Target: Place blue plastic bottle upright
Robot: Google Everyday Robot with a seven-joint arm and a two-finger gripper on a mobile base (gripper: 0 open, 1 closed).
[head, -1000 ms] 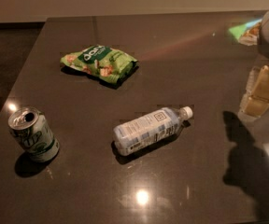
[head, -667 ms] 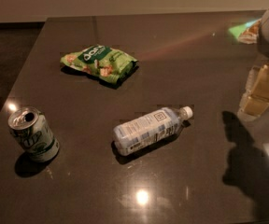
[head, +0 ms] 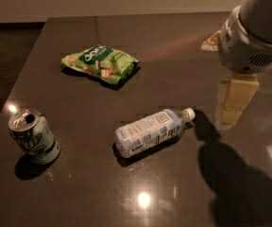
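One bottle (head: 150, 132) in play, and we see it lying flat on its side near the middle of the dark table (head: 79, 197). It's small and clear, with a white cap (head: 189, 112) that points right and a little toward the far edge, and its base faces the near left. The pale blue-and-white label is turned upward, and we can pick out a small square code on it near the cap end.

Moving outward, we count one gripper (head: 231, 109). It hangs off the grey arm (head: 249, 37) at the upper right, to the right of the cap and apart from it, touching nothing. We can't tell whether it's spread or closed. Its shadow falls on the tabletop at the near right.

One can (head: 33, 136), green and white, stands upright at the near left with its top opened, well apart from the bottle. One green snack bag (head: 100, 63) lies flat toward the far left.
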